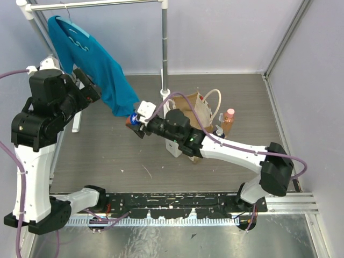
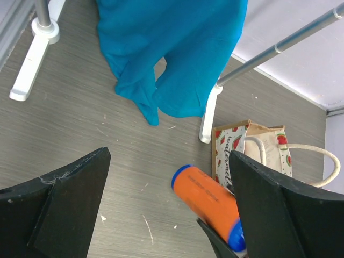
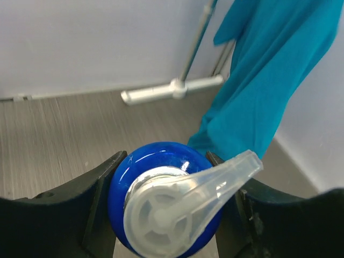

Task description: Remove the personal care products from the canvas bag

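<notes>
My right gripper is shut on the orange bottle with blue bands, holding it left of the canvas bag. In the right wrist view the bottle's blue top and clear cap fill the space between the fingers. My left gripper hangs open by the teal garment, apart from the bottle. In its wrist view the orange bottle lies tilted near the right finger, with the bag behind. An amber bottle with a pinkish top stands right of the bag. A dark bottle with a white top stands by the right forearm.
A teal-blue garment hangs from a metal rack whose post and white foot stand on the grey wood-look table. A wall rail runs down the right side.
</notes>
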Action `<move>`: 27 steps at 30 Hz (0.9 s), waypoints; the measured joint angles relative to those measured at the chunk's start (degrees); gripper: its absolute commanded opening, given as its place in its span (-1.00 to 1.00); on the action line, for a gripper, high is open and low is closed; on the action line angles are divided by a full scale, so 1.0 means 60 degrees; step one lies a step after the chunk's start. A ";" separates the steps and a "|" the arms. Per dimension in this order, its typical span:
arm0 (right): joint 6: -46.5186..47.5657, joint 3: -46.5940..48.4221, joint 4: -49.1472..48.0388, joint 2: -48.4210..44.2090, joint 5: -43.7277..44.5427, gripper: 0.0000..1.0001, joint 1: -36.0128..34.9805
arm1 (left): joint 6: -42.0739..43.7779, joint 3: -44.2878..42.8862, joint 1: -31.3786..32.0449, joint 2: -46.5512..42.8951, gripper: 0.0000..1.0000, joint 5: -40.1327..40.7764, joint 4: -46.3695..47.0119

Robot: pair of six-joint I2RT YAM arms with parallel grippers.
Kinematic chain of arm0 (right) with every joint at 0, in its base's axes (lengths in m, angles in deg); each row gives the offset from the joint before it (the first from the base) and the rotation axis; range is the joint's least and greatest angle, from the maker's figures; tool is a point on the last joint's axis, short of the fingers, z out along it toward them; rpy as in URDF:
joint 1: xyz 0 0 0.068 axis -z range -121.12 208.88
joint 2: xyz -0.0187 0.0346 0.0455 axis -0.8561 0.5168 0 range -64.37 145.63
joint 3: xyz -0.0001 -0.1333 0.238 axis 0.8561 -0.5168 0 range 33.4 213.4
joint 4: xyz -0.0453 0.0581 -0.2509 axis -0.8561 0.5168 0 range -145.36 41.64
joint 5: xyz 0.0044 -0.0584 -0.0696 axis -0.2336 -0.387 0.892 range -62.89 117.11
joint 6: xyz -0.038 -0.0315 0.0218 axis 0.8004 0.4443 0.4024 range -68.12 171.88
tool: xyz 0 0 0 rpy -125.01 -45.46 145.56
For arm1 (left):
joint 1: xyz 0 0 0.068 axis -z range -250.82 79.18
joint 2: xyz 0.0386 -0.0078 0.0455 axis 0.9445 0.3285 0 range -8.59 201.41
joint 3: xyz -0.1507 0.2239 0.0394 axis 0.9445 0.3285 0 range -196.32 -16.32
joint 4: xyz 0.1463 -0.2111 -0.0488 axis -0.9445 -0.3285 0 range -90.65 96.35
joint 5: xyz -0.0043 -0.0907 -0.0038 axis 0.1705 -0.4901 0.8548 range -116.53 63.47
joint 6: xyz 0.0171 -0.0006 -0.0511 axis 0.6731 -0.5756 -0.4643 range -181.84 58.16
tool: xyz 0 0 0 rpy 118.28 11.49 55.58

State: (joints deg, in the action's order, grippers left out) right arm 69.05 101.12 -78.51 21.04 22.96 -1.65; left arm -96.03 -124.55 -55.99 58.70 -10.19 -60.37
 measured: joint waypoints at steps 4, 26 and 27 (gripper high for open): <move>-0.0255 -0.0565 0.0000 0.0568 0.0448 -0.99 0.0000 | 0.0197 0.0364 0.0000 -0.0503 0.97 0.0091 0.0204; -0.1792 -0.1147 0.0011 0.3140 0.1574 -0.35 0.0109 | 0.0586 0.0590 0.0000 -0.0678 0.97 -0.0335 0.0754; -0.1825 -0.1147 0.0109 0.3155 0.1570 -0.30 0.0109 | 0.0586 0.0590 0.0000 -0.0678 0.97 -0.0372 0.0783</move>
State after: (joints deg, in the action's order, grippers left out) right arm 58.09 94.24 -77.86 39.96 32.38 -1.00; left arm -92.51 -121.01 -55.99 54.63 -12.42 -55.67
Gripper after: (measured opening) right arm 0.625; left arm 0.986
